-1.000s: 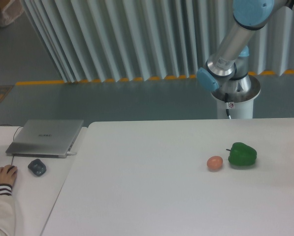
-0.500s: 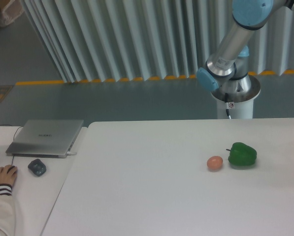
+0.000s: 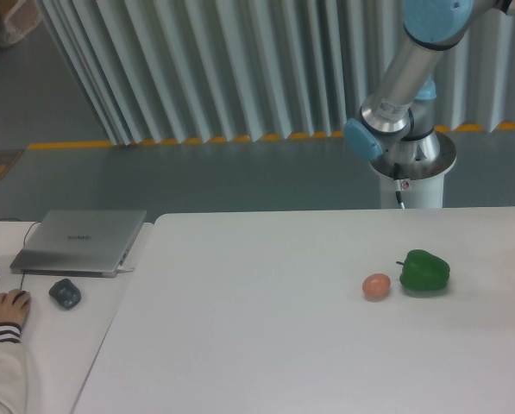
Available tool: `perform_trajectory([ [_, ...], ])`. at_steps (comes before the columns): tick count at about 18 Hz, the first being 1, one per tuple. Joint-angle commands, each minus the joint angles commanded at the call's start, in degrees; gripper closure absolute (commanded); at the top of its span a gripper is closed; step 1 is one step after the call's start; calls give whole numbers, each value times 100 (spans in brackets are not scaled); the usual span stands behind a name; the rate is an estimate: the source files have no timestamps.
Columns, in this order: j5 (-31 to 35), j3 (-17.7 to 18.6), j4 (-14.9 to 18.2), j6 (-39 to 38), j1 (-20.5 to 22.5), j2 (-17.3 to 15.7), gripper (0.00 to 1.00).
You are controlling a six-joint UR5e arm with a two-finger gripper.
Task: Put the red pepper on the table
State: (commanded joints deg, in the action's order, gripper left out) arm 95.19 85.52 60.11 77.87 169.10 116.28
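Red pepper: not visible anywhere in this view. The surface [image 3: 266, 345], white with rounded corners, carries a green pepper [image 3: 424, 271] at right and a tan egg-shaped object [image 3: 376, 285] just beside it on its left. My arm [image 3: 404, 78] rises from its pedestal behind the far edge and leaves the picture at top; my claw is out of view. At left, a narrower desk [image 3: 59, 345] holds a closed laptop [image 3: 80, 241], a mouse [image 3: 65, 293] and a person's hand [image 3: 7, 307]. Behind: grey floor, yellow line, pale ribbed curtain.

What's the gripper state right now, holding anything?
Gripper: not in view; only the arm shows, leaving the frame at the top. The red pepper isn't visible either.
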Motion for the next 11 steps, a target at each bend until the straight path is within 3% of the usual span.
perform_trajectory([
  [7,-44,-9,632,62,-141,-272,49],
  [11,-88,-26,1159,62,-325,-492,49],
])
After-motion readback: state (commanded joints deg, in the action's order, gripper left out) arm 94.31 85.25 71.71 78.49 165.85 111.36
